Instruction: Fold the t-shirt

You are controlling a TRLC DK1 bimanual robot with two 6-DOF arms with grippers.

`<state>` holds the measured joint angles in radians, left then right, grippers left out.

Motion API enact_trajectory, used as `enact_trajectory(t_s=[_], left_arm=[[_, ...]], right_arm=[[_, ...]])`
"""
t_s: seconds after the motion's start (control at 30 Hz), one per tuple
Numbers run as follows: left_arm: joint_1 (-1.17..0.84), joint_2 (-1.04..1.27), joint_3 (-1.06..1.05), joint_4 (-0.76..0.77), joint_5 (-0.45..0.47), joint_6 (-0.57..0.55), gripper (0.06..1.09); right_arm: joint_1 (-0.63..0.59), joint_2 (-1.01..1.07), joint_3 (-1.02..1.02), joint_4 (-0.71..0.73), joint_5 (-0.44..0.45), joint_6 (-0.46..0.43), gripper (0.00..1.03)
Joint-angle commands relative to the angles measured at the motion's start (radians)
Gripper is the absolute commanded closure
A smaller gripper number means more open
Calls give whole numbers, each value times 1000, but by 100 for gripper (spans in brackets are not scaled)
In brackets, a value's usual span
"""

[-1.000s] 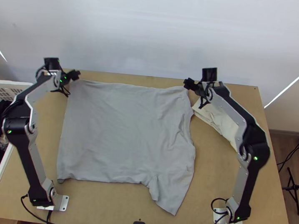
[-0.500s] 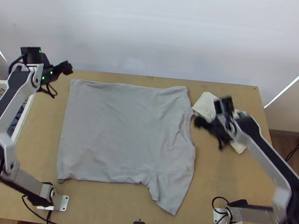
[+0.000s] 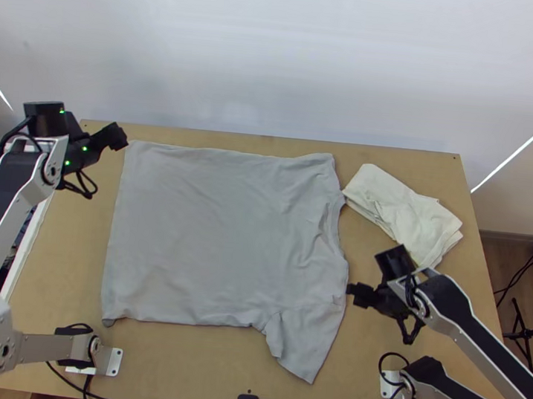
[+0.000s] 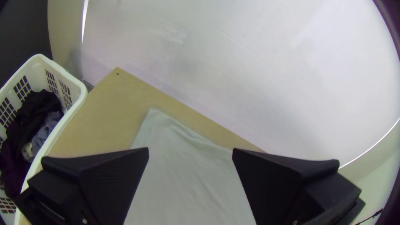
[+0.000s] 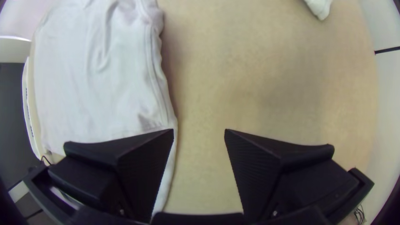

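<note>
While the shirt [image 3: 219, 233] is lying spread across the middle of the table [image 3: 199, 376], no fold is being seen over its body. One sleeve [image 3: 304, 348] is being left jutting toward the near edge; whether the other is being hidden cannot be told. Hardly anything beyond flattening is being credited as done, with the sleeve, body folds and final squaring being judged as left. The left fingers [image 4: 112, 179] are being held wide near the far left corner, the right fingers [image 5: 143, 162] wide beside the shirt's right side. No label or lettering is being made out on the shirt.
</note>
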<state>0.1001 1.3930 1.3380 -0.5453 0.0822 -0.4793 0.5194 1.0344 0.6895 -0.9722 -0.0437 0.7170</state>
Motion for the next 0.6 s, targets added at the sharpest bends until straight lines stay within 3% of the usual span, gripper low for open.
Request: enact_trajectory(t_s=[0.0,0.57], left_arm=[[20,-51,-76,-19,-1,-8,11],[35,-94,-122,-13,-13,-13,11]], right_arm=[[70,-10,-71,35,-51,-14,46],[99,125,-64,256,-51,-25,46]])
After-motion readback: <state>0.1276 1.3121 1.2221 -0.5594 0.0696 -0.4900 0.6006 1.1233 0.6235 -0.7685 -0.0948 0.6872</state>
